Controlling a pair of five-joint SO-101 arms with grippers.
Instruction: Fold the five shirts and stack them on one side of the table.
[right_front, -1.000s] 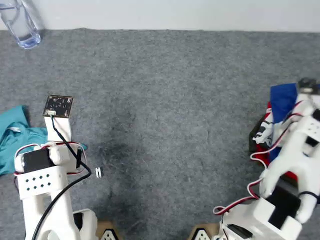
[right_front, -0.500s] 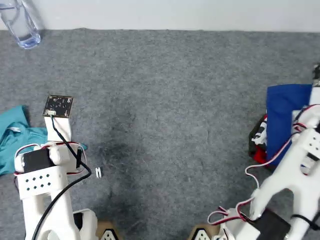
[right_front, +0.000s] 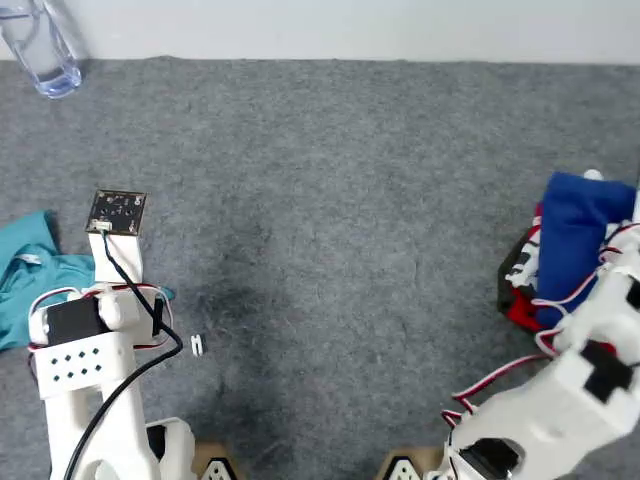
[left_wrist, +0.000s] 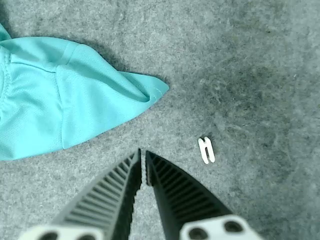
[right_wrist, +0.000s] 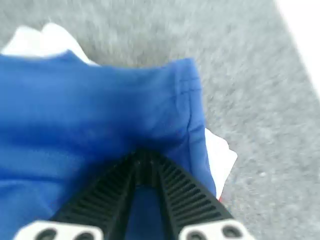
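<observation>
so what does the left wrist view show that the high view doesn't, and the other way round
Left wrist view: the left gripper, fingers shut, over the grey mat.
High view: a clear glass at the far corner, the right arm, and the blue shirt draped over a red, black and white pile.
Both: the teal shirt, the small white clip and the mat.

Left arm (right_front: 85, 370) and right arm (right_front: 560, 410): white shells, black servo blocks (right_front: 72, 322), red-white-black cables (right_front: 125, 275). Left carries a small black square board (right_front: 117, 211), probably a camera. Fingers (left_wrist: 105, 200): black, ribbed, white bases.
</observation>
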